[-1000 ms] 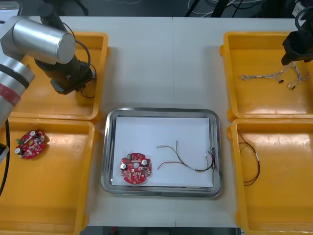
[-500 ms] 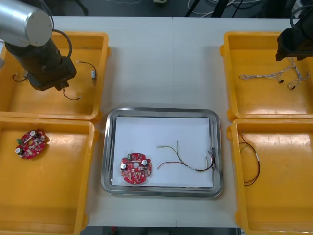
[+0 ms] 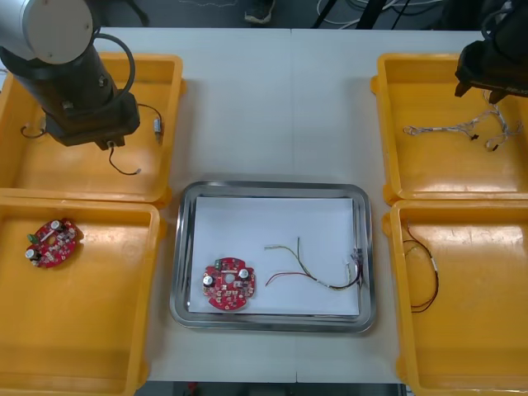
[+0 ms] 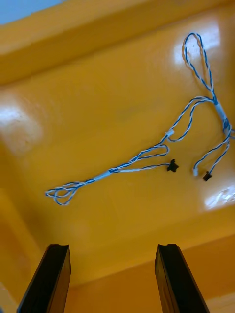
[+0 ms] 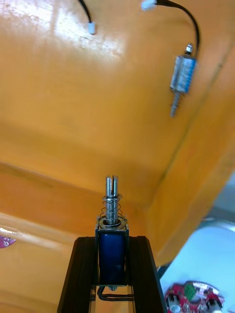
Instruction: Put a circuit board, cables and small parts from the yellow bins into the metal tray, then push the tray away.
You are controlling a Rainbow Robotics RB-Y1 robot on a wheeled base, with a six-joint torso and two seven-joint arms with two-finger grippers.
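My left gripper (image 3: pixel 101 140) hangs over the far-left yellow bin (image 3: pixel 49 177). In the left wrist view my left gripper (image 5: pixel 111 240) is shut on a small metal part (image 5: pixel 112 230) with a blue body and a spring; its black lead (image 3: pixel 124 165) dangles below. Another small metal part (image 5: pixel 182 78) lies in the bin near the wall. My right gripper (image 4: pixel 111 281) stands open above the twisted blue and white cable (image 4: pixel 147 159) in the far-right bin (image 3: pixel 429 169). The metal tray (image 3: pixel 268 187) holds a red circuit board (image 3: pixel 230 285) and a red and yellow cable (image 3: pixel 318 268).
A second circuit board (image 3: pixel 53 242) lies in the near-left bin (image 3: pixel 91 330). The near-right bin (image 3: pixel 478 330) holds a thin black and red cable (image 3: pixel 422 276). Bare table stretches beyond the tray between the far bins.
My left arm has swung from the far-left bin's right wall towards its middle, carrying the small metal part with its lead. The right gripper has shifted slightly left over its bin.
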